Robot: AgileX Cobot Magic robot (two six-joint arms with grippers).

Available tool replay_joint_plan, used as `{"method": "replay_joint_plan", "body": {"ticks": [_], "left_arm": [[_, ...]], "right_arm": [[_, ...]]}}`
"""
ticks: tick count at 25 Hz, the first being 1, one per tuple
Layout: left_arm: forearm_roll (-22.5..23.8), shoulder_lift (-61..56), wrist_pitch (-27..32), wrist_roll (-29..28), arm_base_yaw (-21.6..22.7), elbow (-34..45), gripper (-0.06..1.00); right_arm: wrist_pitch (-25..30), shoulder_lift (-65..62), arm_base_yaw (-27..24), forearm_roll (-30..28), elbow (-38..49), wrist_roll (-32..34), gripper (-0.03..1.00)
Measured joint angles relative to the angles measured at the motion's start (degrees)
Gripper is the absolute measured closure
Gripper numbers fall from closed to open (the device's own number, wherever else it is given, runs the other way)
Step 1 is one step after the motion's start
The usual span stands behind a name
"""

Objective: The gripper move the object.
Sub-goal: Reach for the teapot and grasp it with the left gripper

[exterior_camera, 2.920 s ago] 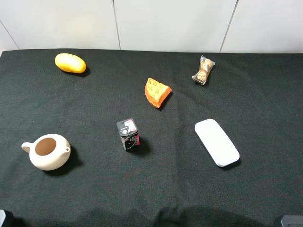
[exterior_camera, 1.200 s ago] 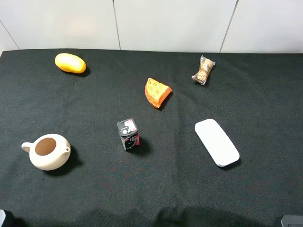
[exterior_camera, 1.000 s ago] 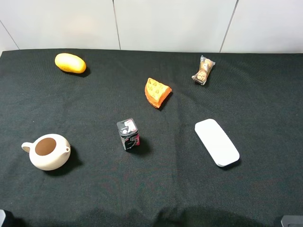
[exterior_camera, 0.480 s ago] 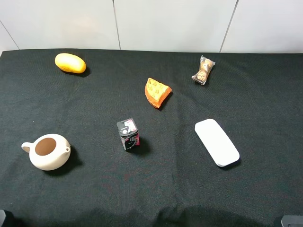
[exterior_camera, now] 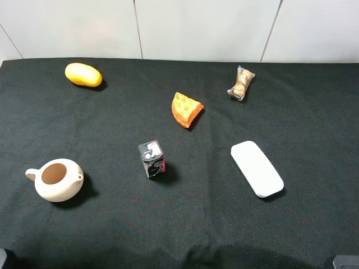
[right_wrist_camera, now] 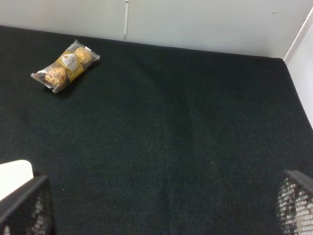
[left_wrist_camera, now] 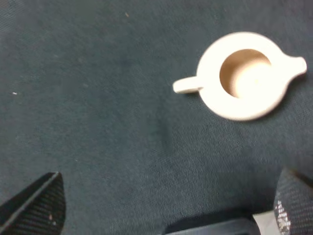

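The object, a small cream-white teapot (exterior_camera: pixel 58 189) with a brown inside and no lid, stands upright on the black cloth at the front left. In the left wrist view the teapot (left_wrist_camera: pixel 243 76) lies ahead of my left gripper (left_wrist_camera: pixel 164 208), well clear of it. That gripper is open, its dark fingertips (left_wrist_camera: pixel 36 208) spread wide over bare cloth. My right gripper (right_wrist_camera: pixel 159 205) is also open, with only cloth between its fingers, over the right side of the table. Neither gripper's fingers show in the exterior high view.
On the cloth lie a yellow fruit (exterior_camera: pixel 83 74) at the back left, an orange wedge (exterior_camera: pixel 186 109), a snack packet (exterior_camera: pixel 241 83), a small black and red box (exterior_camera: pixel 152 159) and a flat white slab (exterior_camera: pixel 257 168). A white wall (exterior_camera: pixel 202 28) backs the table.
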Motion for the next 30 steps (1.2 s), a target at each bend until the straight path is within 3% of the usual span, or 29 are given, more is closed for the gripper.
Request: {"method": "replay_joint_plan", "body": {"ticks": [11,30], "left_arm": [[0.2,12.4,-0.7,3.2,-0.7,0.0,0.05],[2.5,29.8,-10.7,7.7,-6.5,-0.1,0.06]], "right_arm": [[0.0,0.0,0.0,0.0,0.0,0.0,0.27],[0.0,0.0,0.0,0.0,0.0,0.0,0.27]]}}
